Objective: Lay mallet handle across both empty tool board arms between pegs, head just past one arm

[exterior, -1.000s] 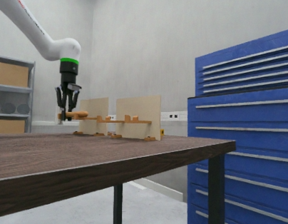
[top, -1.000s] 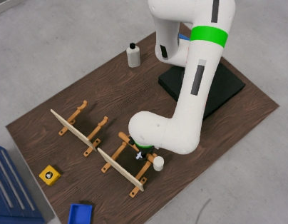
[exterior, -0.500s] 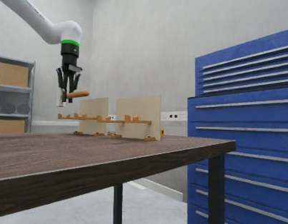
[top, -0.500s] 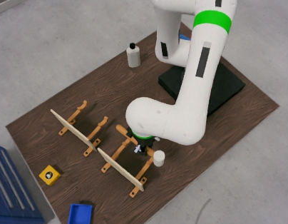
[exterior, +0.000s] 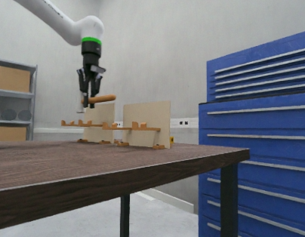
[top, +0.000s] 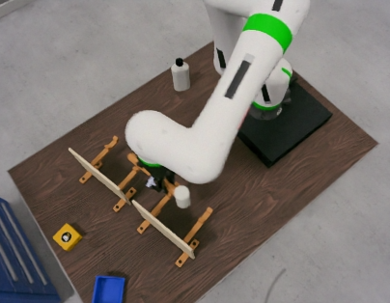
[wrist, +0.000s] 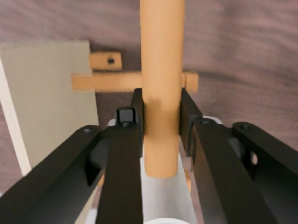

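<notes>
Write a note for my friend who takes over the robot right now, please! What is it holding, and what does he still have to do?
Gripper: shut on the mallet's wooden handle, white head off to one side.
Mallet: in the air, clearly above the arms of the two boards, not touching them.
Boards: two side by side on the table, nothing resting on either.
Done: mallet picked up and lifted.
Left: carry it over the target board, line the handle across both arms between the pegs, head just past one arm, lower it very close, then let go.
</notes>
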